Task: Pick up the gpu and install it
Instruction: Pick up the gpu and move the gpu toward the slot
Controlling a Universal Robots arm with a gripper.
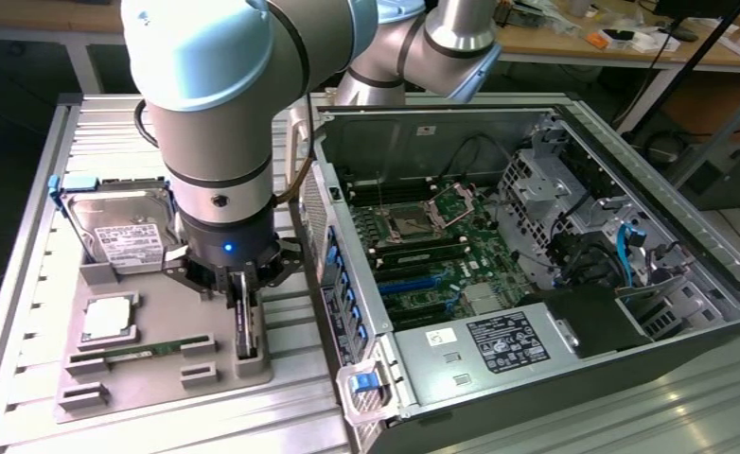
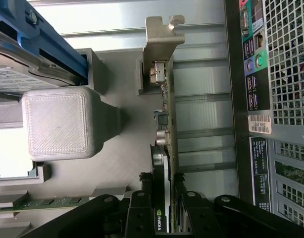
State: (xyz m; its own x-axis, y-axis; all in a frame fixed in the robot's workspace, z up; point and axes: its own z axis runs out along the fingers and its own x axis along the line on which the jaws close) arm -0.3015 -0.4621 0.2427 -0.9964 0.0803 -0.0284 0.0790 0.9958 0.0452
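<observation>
Since the gpu (image 1: 249,333) stands on edge in a slot of the grey fixture tray (image 1: 155,374), on the tray side nearest the open computer case (image 1: 559,388), you get both flat faces to grab. The gripper (image 1: 246,288) is down over it, and the wrist view shows the gripper (image 2: 164,219) clenched on the card, with black fingers (image 2: 141,210) pressed to either face around the dark cooler block (image 2: 159,220). The card looks seated in its slot, not lifted. Judge it light and stiff but fragile: a thin green board with small parts sticking out, so squeeze at the cooler, not the bare board or the bottom connector edge. The silver end bracket (image 2: 164,37) is thin bent sheet metal with a notched tab, likely slippery and a poor hold. The tray is matte layered plastic with blocky posts. It also holds a hard drive (image 1: 124,236) with a white label, a square silver CPU (image 1: 108,320) and a narrow green RAM stick (image 1: 143,350). The table (image 1: 17,284) is ribbed aluminium. Inside the case sits the motherboard (image 1: 433,255).
</observation>
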